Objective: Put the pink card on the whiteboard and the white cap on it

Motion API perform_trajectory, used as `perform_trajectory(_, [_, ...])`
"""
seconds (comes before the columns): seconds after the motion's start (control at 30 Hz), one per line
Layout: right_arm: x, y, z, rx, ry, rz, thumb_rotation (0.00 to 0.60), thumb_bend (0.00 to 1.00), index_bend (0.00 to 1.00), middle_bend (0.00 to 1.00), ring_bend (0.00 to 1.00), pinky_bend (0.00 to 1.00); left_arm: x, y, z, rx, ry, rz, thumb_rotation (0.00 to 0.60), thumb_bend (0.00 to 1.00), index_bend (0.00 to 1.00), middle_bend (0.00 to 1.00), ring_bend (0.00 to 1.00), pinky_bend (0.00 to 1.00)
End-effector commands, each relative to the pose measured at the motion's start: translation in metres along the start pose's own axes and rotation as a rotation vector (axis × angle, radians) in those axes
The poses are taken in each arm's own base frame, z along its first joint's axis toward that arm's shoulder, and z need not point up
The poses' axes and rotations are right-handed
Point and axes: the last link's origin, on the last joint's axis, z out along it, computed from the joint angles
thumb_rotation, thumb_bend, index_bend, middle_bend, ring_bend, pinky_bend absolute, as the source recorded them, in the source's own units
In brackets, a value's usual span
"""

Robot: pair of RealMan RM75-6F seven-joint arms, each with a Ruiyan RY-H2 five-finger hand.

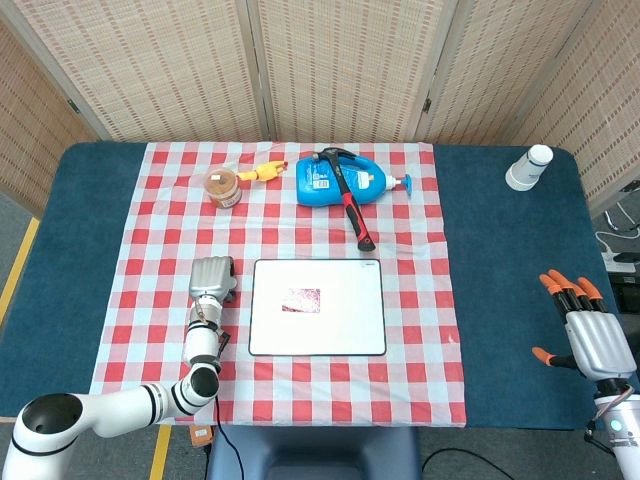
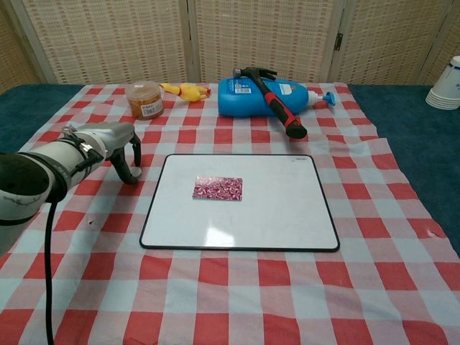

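The pink card (image 1: pixel 302 299) (image 2: pixel 218 188) lies flat on the whiteboard (image 1: pixel 350 335) (image 2: pixel 287 219), left of its middle. The white cap (image 1: pixel 527 167) (image 2: pixel 445 87), which looks like a small stack of white cups, stands on the blue table at the far right back corner. Just left of the board, my left hand (image 1: pixel 212 279) (image 2: pixel 116 146) hovers low over the checked cloth, fingers curled down and holding a small white round object. My right hand (image 1: pixel 586 328) is at the table's right front edge, fingers spread and empty, far from the cap; only the head view shows it.
Behind the board lie a blue detergent bottle (image 1: pixel 335 181) (image 2: pixel 262 97) with a red-handled hammer (image 1: pixel 350 203) (image 2: pixel 282 111) across it. A brown jar (image 1: pixel 222 187) (image 2: pixel 144 99) and a yellow rubber chicken (image 1: pixel 262 172) (image 2: pixel 185 91) sit at back left.
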Motion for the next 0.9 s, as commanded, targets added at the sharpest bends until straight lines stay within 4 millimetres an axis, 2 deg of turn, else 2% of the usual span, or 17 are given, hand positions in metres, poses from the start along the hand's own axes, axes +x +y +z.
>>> perform_trajectory(0.03, [0.000,0.000,0.000,0.000,0.000,0.000,0.600,0.04,0.00,0.00,0.00,0.00,0.000,0.000,0.000,0.000,-0.002,0.000,0.600,0.27,0.47,1.00,1.00,1.00])
perform_trajectory(0.43, [0.000,0.000,0.000,0.000,-0.003,-0.001,0.600,0.04,0.00,0.00,0.00,0.00,0.000,-0.002,0.002,0.004,-0.005,0.003,0.600,0.30,0.52,1.00,1.00,1.00])
perform_trajectory(0.57, [-0.001,0.000,0.001,-0.001,-0.004,-0.001,0.600,0.04,0.00,0.00,0.00,0.00,0.006,0.001,-0.001,-0.011,0.012,0.000,0.600,0.30,0.52,1.00,1.00,1.00])
perform_trajectory(0.73, [-0.001,0.000,0.001,0.001,-0.006,-0.001,0.600,0.04,0.00,0.00,0.00,0.00,0.019,0.015,-0.010,-0.055,0.048,0.000,0.600,0.30,0.52,1.00,1.00,1.00])
perform_trajectory(0.9, [-0.003,-0.002,0.002,0.006,-0.017,-0.004,0.600,0.04,0.00,0.00,0.00,0.00,0.026,0.043,-0.025,-0.130,0.065,0.032,0.600,0.30,0.53,1.00,1.00,1.00])
